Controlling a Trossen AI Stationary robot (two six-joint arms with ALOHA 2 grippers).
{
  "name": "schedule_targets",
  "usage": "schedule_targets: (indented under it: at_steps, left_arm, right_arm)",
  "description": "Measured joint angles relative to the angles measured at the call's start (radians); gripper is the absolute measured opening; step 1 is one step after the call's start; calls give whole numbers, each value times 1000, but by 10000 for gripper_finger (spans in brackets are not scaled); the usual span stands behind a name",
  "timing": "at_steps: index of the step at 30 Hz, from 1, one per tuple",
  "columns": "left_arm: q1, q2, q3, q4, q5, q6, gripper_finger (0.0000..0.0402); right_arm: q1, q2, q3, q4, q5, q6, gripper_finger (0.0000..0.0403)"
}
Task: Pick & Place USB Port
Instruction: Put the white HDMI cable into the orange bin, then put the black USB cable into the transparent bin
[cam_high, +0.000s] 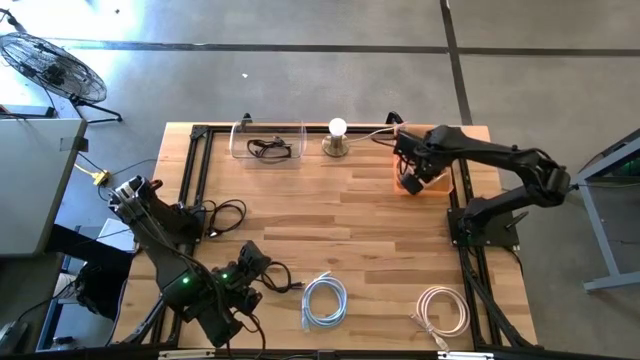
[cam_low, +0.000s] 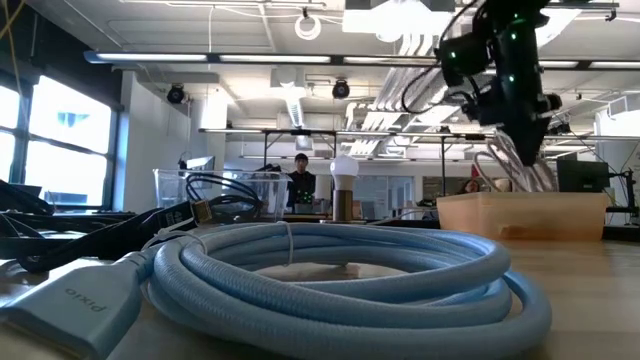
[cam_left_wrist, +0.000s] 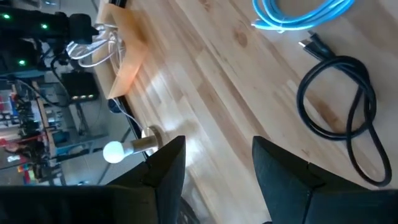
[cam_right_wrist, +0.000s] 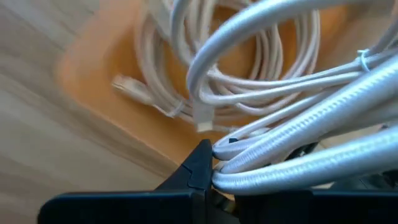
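A coiled white USB cable (cam_right_wrist: 292, 134) was held clamped in the right gripper (cam_right_wrist: 208, 165) above the orange bin (cam_high: 428, 182) at the far right of the counter (cam_high: 350, 215), where another white cable (cam_right_wrist: 186, 81) already lay coiled. The bundle was judged light and limp, its braided loops likely to sag and spread, so a hold across several strands at once, as seen in the right wrist view, was thought surest; a single loop might slide free. The left gripper (cam_left_wrist: 214, 162) was held with its fingers apart over the near left of the counter, close to a black cable (cam_left_wrist: 339, 102). A blue cable (cam_high: 324, 300) and a pinkish cable (cam_high: 443, 308) were left lying near the front edge.
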Motion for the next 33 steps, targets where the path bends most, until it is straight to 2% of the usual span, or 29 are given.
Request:
schedule_targets:
  at_steps: [6, 14, 20, 25, 29, 33]
  left_arm:
    - [0, 0, 0, 0, -4, 4, 179]
    - [0, 0, 0, 0, -6, 7, 179]
    - [0, 0, 0, 0, -6, 7, 179]
    - [0, 0, 0, 0, -6, 5, 179]
    - [0, 0, -9, 0, -6, -2, 179]
    - [1, 1, -56, -48, -4, -69, 179]
  right_arm:
    - [-22, -1, -96, 157, -9, -90, 40]
    - [-21, -1, -116, 300, -27, -131, 165]
    - [-21, -1, -116, 309, 0, -133, 223]
    - [-20, -1, -87, 262, 10, -137, 239]
    - [-18, -7, -10, 202, 47, -132, 237]
    - [13, -35, 75, 167, 23, -127, 236]
